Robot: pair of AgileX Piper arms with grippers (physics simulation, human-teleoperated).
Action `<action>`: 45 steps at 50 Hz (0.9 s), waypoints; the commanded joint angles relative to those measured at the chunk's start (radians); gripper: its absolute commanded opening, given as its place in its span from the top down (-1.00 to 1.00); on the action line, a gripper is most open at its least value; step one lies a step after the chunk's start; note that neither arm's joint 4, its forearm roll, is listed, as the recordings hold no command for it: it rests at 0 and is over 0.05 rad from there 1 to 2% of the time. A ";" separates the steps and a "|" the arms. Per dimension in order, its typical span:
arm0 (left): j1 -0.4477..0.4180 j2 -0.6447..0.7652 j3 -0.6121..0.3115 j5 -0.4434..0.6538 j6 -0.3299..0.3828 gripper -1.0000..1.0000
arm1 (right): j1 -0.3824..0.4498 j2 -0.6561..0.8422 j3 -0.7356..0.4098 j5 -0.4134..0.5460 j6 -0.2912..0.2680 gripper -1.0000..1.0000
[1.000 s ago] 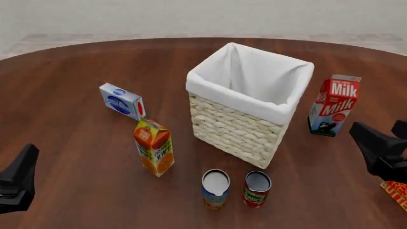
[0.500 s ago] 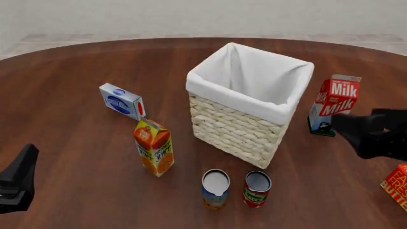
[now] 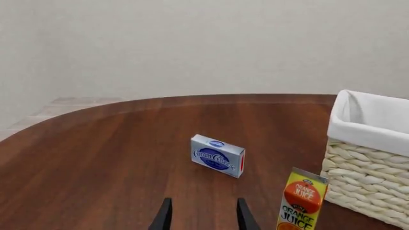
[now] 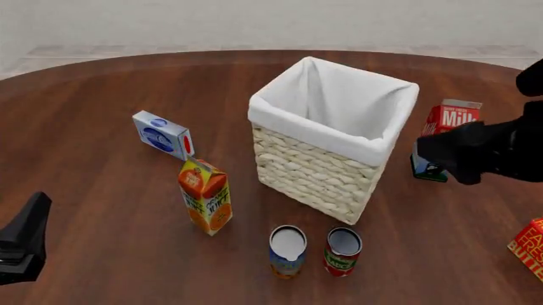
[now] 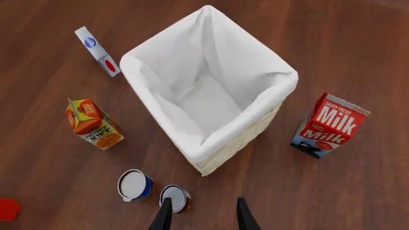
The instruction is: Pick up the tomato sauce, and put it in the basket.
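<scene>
Tomato sauce (image 4: pixel 343 251) stands upright at the table's near edge, just beside the blue-and-orange can (image 4: pixel 287 251) and near the basket (image 4: pixel 327 149) at its 6 o'clock. My right gripper (image 5: pixel 201 215) hangs high — fingers apart, empty. I should descend straight over the red can, keeping clear of its neighbour. My left gripper (image 3: pixel 201 216), also parted, sits idle.

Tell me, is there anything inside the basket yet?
No, the right wrist view looks straight into the basket and shows only its white lining; the tomato sauce stands on the table.
</scene>
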 commanded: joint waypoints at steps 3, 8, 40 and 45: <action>0.000 0.002 0.001 -0.002 -0.001 -1.00 | 0.043 0.062 -0.019 0.013 0.031 -1.00; 0.000 0.013 0.001 -0.013 -0.001 -1.00 | 0.045 0.076 0.000 0.000 0.034 -1.00; -0.001 0.018 0.006 -0.024 -0.001 -1.00 | 0.073 0.162 0.116 -0.077 0.064 -1.00; -0.001 0.018 0.007 -0.024 0.000 -1.00 | 0.085 0.173 0.127 -0.091 0.071 -1.00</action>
